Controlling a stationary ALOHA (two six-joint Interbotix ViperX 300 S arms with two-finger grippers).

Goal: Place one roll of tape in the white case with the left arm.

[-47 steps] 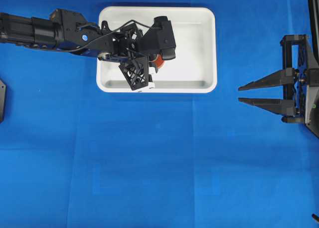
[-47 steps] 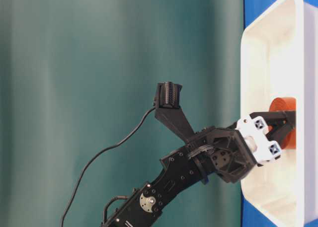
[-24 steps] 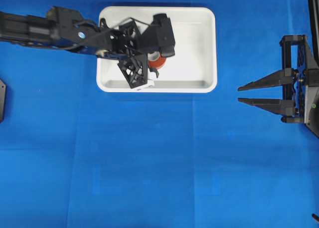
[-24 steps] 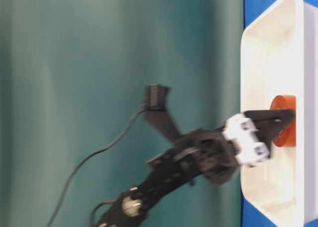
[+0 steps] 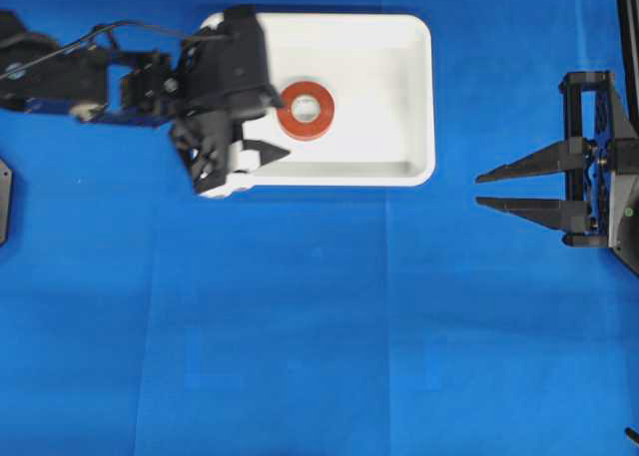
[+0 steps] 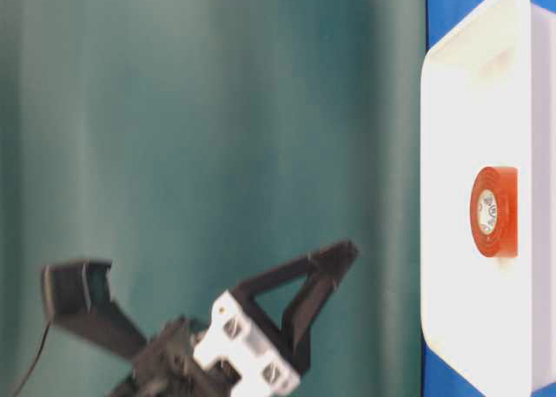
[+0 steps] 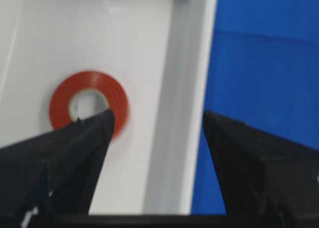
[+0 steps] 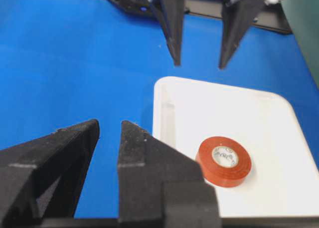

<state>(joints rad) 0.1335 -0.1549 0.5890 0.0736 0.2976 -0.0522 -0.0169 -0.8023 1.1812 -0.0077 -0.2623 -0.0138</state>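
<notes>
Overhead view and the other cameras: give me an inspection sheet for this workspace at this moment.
Surface: blue cloth with faint fold lines.
Job's things: roll of tape lies flat inside the white case, free of any pincer.
Clutter: nothing seen.
Grippers: left pincer open and empty, at the case's left edge; right pincer slightly open, empty, apart from the case.
Cables: black cable along the left arm.
Surroundings: green curtain in the table-level view; dark object at the left frame edge.
</notes>
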